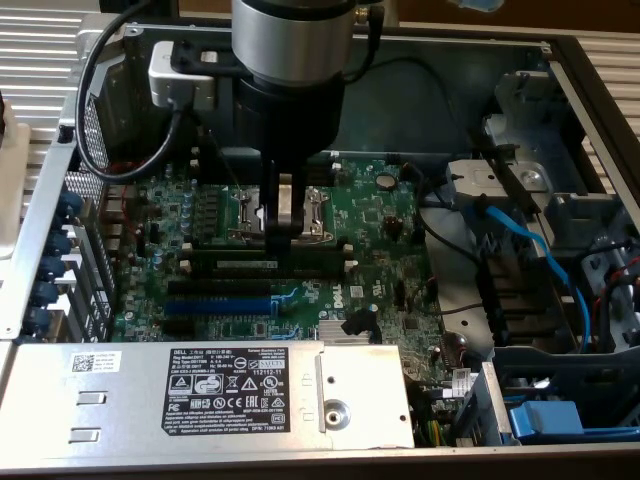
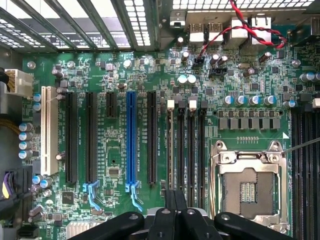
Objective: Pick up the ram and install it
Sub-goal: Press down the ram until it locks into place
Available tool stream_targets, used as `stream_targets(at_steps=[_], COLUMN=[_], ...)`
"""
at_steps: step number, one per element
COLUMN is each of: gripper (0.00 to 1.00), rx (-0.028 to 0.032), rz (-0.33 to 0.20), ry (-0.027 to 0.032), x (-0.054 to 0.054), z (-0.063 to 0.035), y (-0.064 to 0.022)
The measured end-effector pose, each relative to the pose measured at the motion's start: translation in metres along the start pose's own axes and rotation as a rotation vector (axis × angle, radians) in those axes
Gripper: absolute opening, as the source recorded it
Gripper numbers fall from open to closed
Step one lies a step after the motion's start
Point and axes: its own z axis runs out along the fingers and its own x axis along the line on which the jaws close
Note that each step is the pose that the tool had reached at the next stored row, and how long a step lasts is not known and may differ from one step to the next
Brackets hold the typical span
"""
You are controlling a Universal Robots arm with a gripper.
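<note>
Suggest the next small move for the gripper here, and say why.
Probably a short, gentle push straight down. The gripper is shut, with its tips right over the ram. The ram lies along the black memory slots beside the CPU socket. I cannot tell whether the ram is fully seated or already touched, so any push should be small.
</note>
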Motion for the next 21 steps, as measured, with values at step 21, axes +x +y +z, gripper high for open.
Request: stream_targets(at_steps=[21], gripper=[0.1], rx=[0.0004], rz=[-0.008], ry=[0.0012], x=[-0.0017], z=[0.0021], y=[0.0001])
